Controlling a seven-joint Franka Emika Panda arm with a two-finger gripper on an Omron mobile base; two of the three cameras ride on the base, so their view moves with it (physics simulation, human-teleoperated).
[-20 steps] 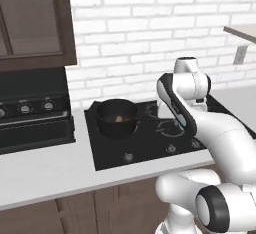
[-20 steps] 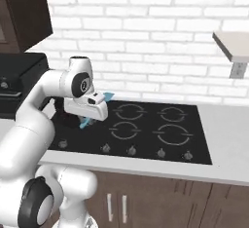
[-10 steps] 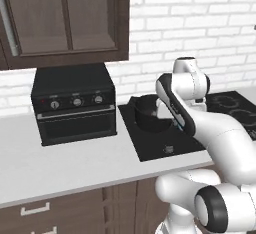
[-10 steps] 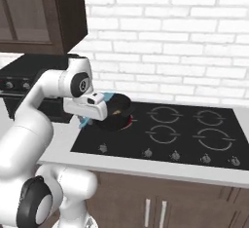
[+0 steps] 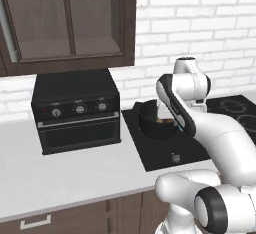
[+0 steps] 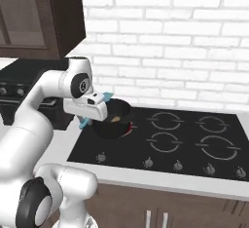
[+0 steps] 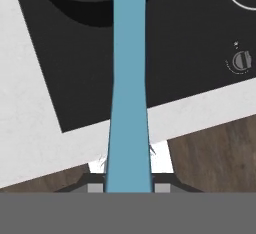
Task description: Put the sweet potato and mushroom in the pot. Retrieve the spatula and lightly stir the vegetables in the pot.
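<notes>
Stirring step in hand: fingers (image 7: 128,187) clamped on the spatula (image 7: 129,93), blade reaching toward the pot (image 6: 113,120) at the stove's (image 6: 194,166) left edge, sweet potato (image 6: 116,119) inside. Next: lower blade into pot, sweep gently.

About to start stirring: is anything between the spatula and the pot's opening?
Nothing visible. The hand is shut on the spatula, whose far end reaches over the pot; its mouth is uncovered.
</notes>
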